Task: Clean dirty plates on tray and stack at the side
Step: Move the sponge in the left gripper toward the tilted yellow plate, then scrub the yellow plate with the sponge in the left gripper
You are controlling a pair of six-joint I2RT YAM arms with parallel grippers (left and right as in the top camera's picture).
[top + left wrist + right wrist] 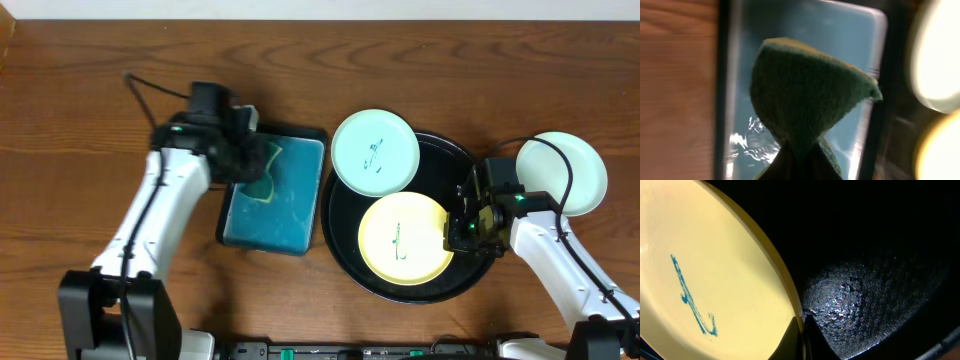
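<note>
The yellow plate (405,240) (715,270) lies in the round black tray (440,165) (865,280) and bears a blue scribble. My right gripper (462,228) (802,335) is shut on its right rim. A mint-blue plate (375,152) with a scribble rests over the tray's upper left rim. Another mint-blue plate (562,172) lies on the table to the right of the tray, partly behind my right arm. My left gripper (245,160) (800,160) is shut on a green sponge (262,175) (805,95), which hangs over the wet teal tray (290,210) (840,35).
The rectangular teal tray stands just left of the black tray, almost touching it. A black cable (150,85) loops above the wooden table along my left arm. Both arms' elbows show near the overhead picture's lower corners.
</note>
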